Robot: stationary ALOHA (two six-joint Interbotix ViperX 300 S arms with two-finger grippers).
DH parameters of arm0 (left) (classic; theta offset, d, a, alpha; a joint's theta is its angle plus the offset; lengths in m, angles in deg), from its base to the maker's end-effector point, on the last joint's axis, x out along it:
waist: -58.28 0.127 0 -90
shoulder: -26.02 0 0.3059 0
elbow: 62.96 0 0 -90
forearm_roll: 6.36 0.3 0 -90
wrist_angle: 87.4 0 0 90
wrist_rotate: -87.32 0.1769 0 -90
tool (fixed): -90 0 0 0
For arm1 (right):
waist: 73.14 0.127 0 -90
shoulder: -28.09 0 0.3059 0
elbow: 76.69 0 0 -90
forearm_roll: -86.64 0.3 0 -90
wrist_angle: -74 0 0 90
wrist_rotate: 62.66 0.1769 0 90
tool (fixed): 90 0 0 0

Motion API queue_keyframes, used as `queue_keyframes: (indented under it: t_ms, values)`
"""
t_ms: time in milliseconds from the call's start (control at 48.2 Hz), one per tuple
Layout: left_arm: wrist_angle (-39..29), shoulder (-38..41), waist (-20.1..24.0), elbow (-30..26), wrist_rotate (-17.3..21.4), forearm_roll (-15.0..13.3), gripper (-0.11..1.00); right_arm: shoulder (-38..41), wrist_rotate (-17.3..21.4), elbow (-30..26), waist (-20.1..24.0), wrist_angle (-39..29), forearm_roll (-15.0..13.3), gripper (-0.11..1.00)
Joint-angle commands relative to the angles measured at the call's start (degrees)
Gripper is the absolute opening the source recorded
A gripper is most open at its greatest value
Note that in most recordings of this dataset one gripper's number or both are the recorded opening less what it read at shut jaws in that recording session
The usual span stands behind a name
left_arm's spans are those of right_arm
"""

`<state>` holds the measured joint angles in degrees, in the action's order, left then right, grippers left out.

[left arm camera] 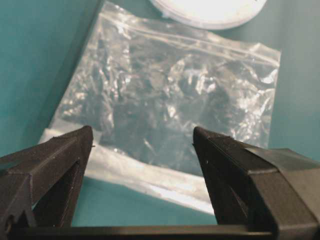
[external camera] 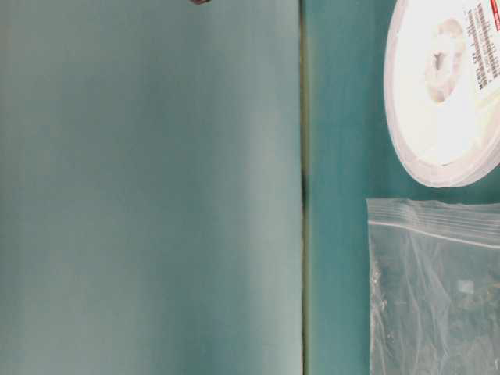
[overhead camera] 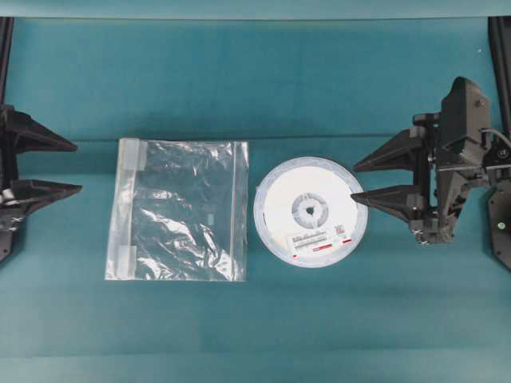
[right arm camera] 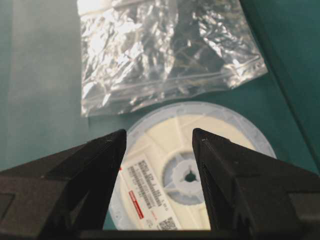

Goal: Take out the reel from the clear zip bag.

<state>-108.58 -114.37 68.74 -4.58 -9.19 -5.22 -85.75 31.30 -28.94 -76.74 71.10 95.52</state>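
Note:
The reel (overhead camera: 310,211), a flat white disc with a grey hub and a red-striped label, lies bare on the teal table just right of the clear zip bag (overhead camera: 180,210). The bag is flat, crinkled and holds nothing. The two lie close, with a narrow gap between them. My right gripper (overhead camera: 358,182) stands open at the reel's right rim, nothing between its fingers; its wrist view looks down on the reel (right arm camera: 192,167) with the bag (right arm camera: 160,50) beyond. My left gripper (overhead camera: 78,167) is open at the far left, apart from the bag (left arm camera: 170,95).
A seam (external camera: 303,187) in the teal table cover runs left of the reel (external camera: 445,86) and bag (external camera: 437,289) in the table-level view. Dark arm frames stand at both side edges (overhead camera: 501,48).

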Motion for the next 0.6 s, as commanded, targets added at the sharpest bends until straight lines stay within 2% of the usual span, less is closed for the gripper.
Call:
queue_keyframes:
  t_ms: [0,581]
  values:
    - [0.3,0.3,0.0,-1.6,0.1,0.2,0.87,-0.3,-0.4,-0.5,0.2,0.3,-0.1,0.73]
    - [0.3,0.4,-0.1,-1.4,0.0,0.2,0.87,-0.4,-0.4,-0.2,0.2,0.3,-0.1,0.73]
